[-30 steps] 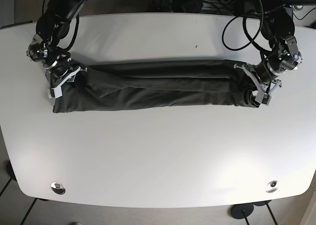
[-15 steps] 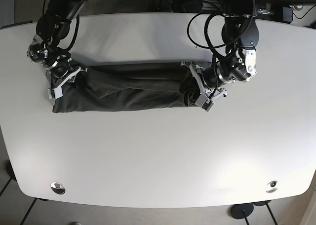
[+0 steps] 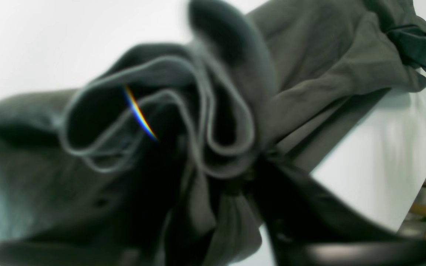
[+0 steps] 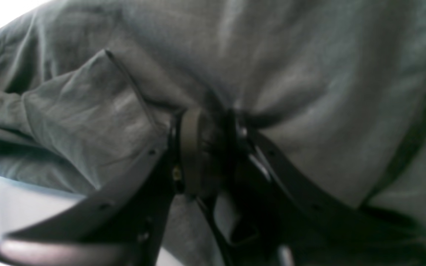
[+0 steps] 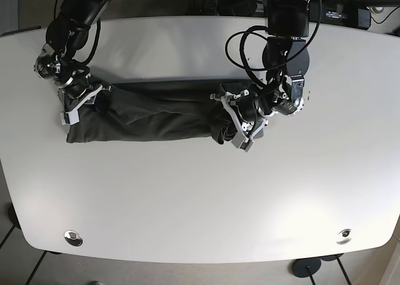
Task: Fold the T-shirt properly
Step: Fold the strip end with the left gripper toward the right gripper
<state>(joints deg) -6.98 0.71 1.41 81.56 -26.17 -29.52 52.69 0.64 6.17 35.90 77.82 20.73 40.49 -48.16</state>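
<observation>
The dark grey T-shirt [image 5: 150, 113] lies as a long folded band across the white table [image 5: 200, 191]. My left gripper [image 5: 232, 124] is opening at the shirt's right end, bunched into folds [image 3: 183, 122], near the table's middle. My right gripper [image 5: 80, 100] is shut on the shirt's left end [image 4: 124, 111] and holds it at the table's left. In the left wrist view the other gripper [image 3: 425, 55] shows at the far end of the cloth.
Black cables [image 5: 250, 38] loop over the table's back edge by the left arm. Two round metal fittings [image 5: 73, 237] [image 5: 344, 235] sit near the front corners. Bare table lies right of the shirt and in front of it.
My left gripper has carried the shirt's right end leftward from the right side toward the middle, so the band is shorter and bunched. The right gripper has stayed put.
</observation>
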